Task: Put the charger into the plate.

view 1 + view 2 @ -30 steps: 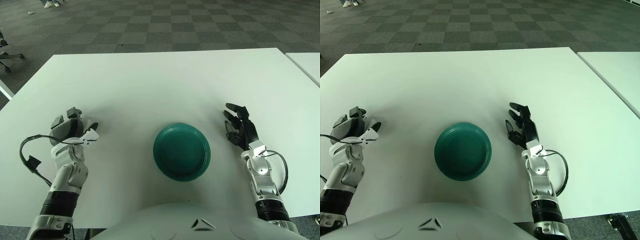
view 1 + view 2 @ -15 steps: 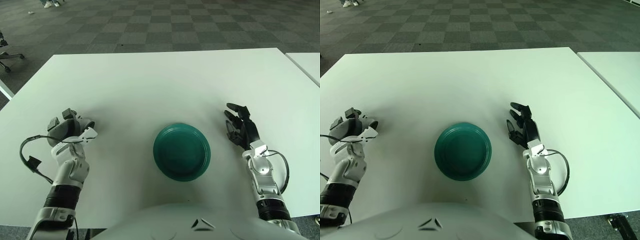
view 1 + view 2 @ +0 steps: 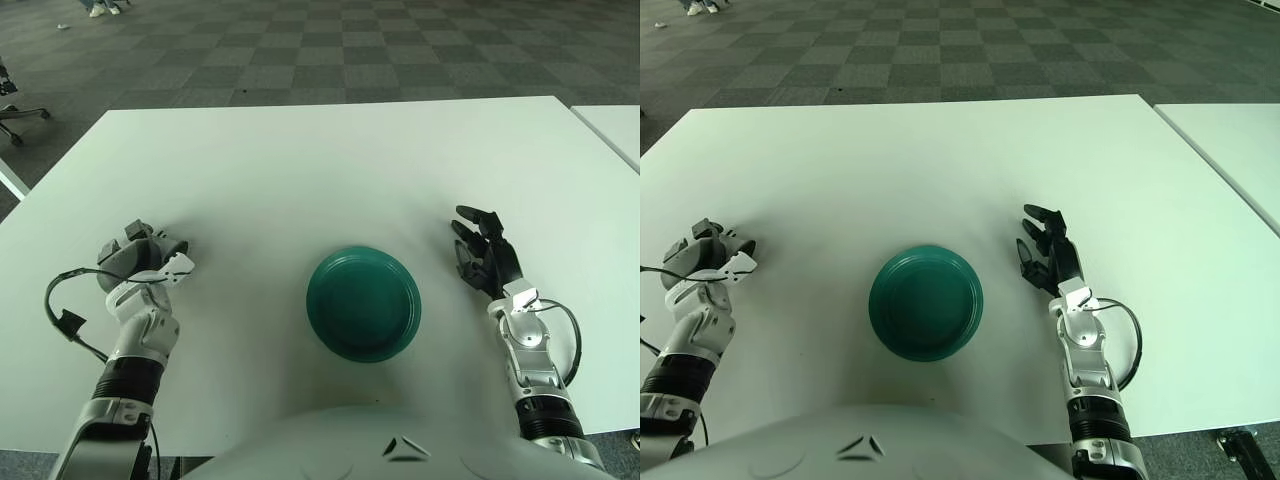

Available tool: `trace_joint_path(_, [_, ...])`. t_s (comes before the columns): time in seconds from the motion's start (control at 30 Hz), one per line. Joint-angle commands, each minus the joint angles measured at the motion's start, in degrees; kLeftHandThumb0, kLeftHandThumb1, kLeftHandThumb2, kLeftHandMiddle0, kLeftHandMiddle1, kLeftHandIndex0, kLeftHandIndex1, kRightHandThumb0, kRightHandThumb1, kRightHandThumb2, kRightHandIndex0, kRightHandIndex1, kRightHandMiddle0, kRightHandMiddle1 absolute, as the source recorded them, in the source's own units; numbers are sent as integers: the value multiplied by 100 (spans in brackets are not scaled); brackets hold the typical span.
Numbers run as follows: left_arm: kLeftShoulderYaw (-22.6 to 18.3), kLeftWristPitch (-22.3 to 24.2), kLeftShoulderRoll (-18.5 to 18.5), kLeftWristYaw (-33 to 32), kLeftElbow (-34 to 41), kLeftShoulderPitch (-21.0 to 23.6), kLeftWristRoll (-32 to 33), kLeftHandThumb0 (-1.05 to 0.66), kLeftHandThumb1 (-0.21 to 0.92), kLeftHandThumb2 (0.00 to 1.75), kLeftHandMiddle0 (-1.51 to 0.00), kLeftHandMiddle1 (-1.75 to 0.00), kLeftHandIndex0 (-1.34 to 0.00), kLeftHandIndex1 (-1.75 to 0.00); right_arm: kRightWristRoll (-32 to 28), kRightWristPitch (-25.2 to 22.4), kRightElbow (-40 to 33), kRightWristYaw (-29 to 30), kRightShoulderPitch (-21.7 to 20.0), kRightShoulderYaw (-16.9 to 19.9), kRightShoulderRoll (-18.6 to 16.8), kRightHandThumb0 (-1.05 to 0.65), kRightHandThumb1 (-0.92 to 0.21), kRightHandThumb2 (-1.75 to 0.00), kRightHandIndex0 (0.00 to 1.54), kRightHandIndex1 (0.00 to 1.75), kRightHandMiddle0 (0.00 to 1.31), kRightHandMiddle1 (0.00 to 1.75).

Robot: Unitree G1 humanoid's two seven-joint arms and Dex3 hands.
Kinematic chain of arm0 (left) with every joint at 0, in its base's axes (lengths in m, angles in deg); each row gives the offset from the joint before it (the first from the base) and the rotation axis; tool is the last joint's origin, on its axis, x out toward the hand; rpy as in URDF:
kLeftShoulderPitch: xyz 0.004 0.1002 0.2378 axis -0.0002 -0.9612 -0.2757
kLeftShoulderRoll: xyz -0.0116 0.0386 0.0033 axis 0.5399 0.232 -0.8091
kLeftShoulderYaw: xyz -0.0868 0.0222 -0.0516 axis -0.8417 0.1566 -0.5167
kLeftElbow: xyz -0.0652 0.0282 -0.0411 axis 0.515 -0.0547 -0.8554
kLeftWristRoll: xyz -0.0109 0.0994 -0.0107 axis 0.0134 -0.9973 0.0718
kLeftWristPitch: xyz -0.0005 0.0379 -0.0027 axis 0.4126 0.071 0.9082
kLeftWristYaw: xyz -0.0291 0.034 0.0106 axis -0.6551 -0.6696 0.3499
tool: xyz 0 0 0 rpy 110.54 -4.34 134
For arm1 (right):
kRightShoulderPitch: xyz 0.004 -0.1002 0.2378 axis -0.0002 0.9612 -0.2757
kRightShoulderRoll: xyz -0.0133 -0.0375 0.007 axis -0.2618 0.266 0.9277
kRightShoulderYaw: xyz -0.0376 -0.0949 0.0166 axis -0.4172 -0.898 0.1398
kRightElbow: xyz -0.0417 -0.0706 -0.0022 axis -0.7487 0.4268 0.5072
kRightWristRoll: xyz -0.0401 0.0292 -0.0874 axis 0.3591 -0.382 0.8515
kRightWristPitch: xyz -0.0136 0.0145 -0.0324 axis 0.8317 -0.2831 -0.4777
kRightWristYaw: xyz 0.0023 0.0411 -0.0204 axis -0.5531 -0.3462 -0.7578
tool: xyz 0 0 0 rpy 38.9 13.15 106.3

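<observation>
Nearest on the white tabletop (image 3: 330,160): a round teal plate (image 3: 363,303), upright and holding nothing, centred just ahead of the robot's torso. To its left and well apart, the left hand (image 3: 135,256), fingers spread over the tabletop, grasping nothing; whether anything sits beneath them, impossible to tell. To the plate's right, near but clear of its rim, the right hand (image 3: 487,259), dark fingers spread and relaxed, grasping nothing, fingertips aimed left, toward the tabletop's middle. No charger made out anywhere in either view, so nothing to say of its long axis or heading. Farther off, beyond the tabletop's far edge, grey checkered carpet (image 3: 330,40); at the far right, the corner of a second white table (image 3: 615,125).
</observation>
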Motion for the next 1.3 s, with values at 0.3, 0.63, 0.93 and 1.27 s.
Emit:
trace_joint_path(0.3, [329, -68, 56, 79, -686, 150, 287, -105, 92, 81, -36, -8, 0, -106, -117, -218, 324, -137, 52, 102, 77, -67, -92, -63, 44, 10, 0, 92])
trace_joint_path(0.63, [491, -37, 67, 219, -784, 241, 385, -105, 92, 82, -15, -67, -2, -108, -193, -197, 449, -186, -33, 133, 160, -67, -92, -63, 43, 11, 0, 92])
trace_joint_path(0.93, [718, -129, 180, 417, -996, 343, 478, -105, 92, 85, -6, -111, -5, -116, -247, -168, 547, -237, -92, 169, 223, -67, -92, -63, 43, 11, 0, 92])
trace_joint_path(1.27, [903, -258, 228, 512, -1096, 372, 553, -105, 92, 86, -3, -166, -9, -136, -288, -146, 673, -312, -181, 237, 278, -67, -92, -63, 43, 11, 0, 92])
